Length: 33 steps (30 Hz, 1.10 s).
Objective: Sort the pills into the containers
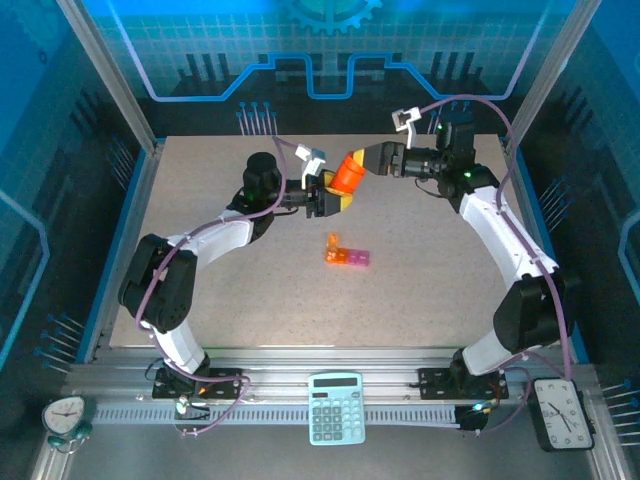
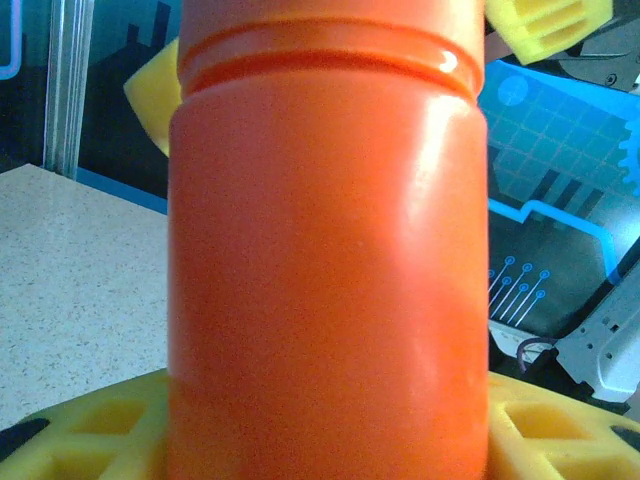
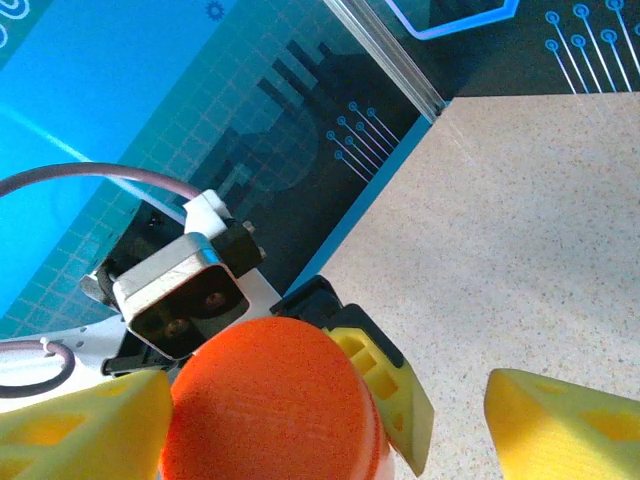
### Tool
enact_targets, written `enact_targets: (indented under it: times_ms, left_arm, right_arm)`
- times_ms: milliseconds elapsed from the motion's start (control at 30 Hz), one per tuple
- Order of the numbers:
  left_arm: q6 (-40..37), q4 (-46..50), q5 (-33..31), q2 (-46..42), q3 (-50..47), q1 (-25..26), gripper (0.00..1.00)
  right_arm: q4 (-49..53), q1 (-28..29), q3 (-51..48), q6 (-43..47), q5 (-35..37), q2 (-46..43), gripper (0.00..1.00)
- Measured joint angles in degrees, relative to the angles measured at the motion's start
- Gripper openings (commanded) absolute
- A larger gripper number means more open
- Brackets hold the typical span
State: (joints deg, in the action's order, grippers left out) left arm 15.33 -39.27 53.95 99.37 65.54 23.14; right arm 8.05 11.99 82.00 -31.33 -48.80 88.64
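Observation:
An orange cylindrical bottle (image 1: pixel 348 177) is held above the table, tilted, with my left gripper (image 1: pixel 328 198) shut on its body (image 2: pixel 325 270); the yellow fingers (image 2: pixel 90 430) clamp it from both sides. My right gripper (image 1: pixel 366 162) straddles the bottle's orange cap (image 3: pixel 270 400) and is open: one fingertip (image 3: pixel 80 430) is at the cap's edge, the other (image 3: pixel 560 430) stands well clear of it. The containers (image 1: pixel 347 254), a small orange and pink-magenta strip, lie on the table below and in front of the bottle. Pills are out of view.
A calculator (image 1: pixel 335 407) lies on the front rail between the arm bases. A small green clock (image 1: pixel 64 417) stands at the front left and a black clock (image 1: pixel 563 411) at the front right. The speckled table (image 1: pixel 430 270) is ringed by metal posts.

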Motion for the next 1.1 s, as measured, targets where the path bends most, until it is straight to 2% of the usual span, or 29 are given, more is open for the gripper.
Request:
enact_targets:
  times_ms: [67, 400, 667, 767, 900, 1000, 1100]
  left_arm:
    - [0.09, -0.04, 0.28, 0.00, 0.00, 0.00, 0.05]
    - [1.22, -0.07, 1.03, 0.00, 0.48, 0.00, 0.05]
    - [1.29, -0.02, 1.03, 0.02, 0.87, 0.00, 0.05]
    - [1.29, 0.00, 1.03, 0.02, 0.87, -0.07, 0.05]
    - [1.29, 0.17, 1.03, 0.02, 0.87, -0.15, 0.05]
    - [1.09, 0.98, 0.76, 0.02, 0.87, -0.50, 0.04]
    - [-0.50, 3.08, -0.85, 0.00, 0.87, -0.70, 0.04]
  right_arm:
    - [-0.04, 0.35, 0.20, -0.02, -0.37, 0.00, 0.74]
    - [-0.20, 0.90, 0.24, -0.13, -2.08, 0.04, 0.73]
    - [-0.55, 1.25, 0.24, -0.50, -2.93, 0.04, 0.54]
    - [-0.87, 1.25, 0.22, -0.35, -2.86, 0.04, 0.44]
    - [-0.87, 1.57, 0.22, -0.31, -2.16, 0.04, 0.38]
    - [-0.61, 2.45, 0.20, -0.09, 0.46, 0.00, 0.33]
    - [0.37, 4.22, -0.04, 0.52, 6.69, -0.50, 0.32]
